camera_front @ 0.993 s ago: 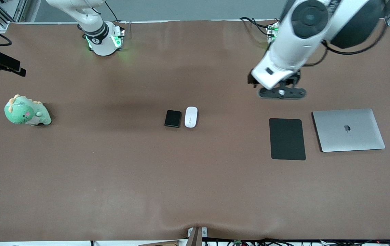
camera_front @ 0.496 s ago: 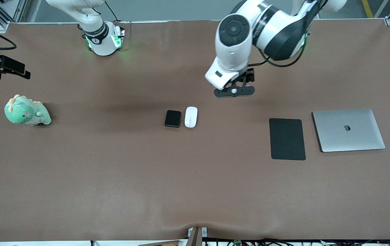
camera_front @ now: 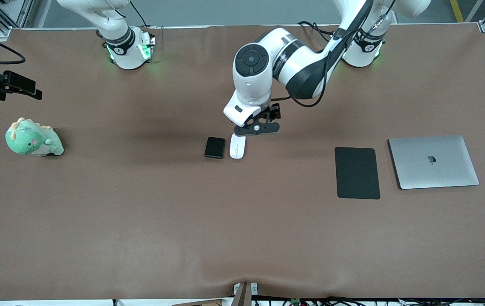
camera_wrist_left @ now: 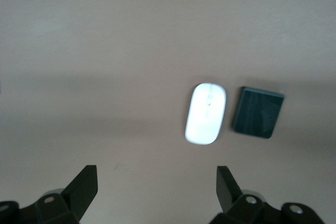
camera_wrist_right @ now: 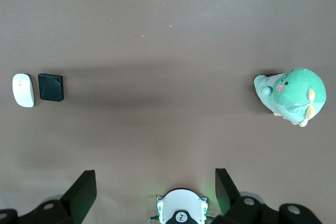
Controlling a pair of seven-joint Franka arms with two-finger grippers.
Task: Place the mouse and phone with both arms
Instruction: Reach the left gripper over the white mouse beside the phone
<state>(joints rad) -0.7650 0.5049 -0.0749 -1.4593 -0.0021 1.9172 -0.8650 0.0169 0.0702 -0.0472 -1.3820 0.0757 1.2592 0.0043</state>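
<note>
The white mouse (camera_front: 237,146) and the black phone (camera_front: 215,147) lie side by side in the middle of the table, the phone toward the right arm's end. My left gripper (camera_front: 257,127) hangs open and empty well above the table, at the mouse's end farther from the front camera. In the left wrist view the mouse (camera_wrist_left: 206,113) and the phone (camera_wrist_left: 258,112) lie ahead of the left gripper (camera_wrist_left: 156,177), outside its fingers. My right gripper (camera_wrist_right: 156,182) is open and empty, high over its own base (camera_wrist_right: 180,211); from there the mouse (camera_wrist_right: 23,89) and phone (camera_wrist_right: 51,87) look small.
A flat black mouse pad (camera_front: 357,172) and a closed silver laptop (camera_front: 433,161) lie side by side toward the left arm's end. A green dinosaur plush (camera_front: 32,138) sits toward the right arm's end. The right arm rises out of the front view from its base (camera_front: 127,46).
The left arm has swung from above the mouse pad's area toward the middle of the table and come lower, still well above the table. Both grippers stay open; mouse and phone have not moved.
</note>
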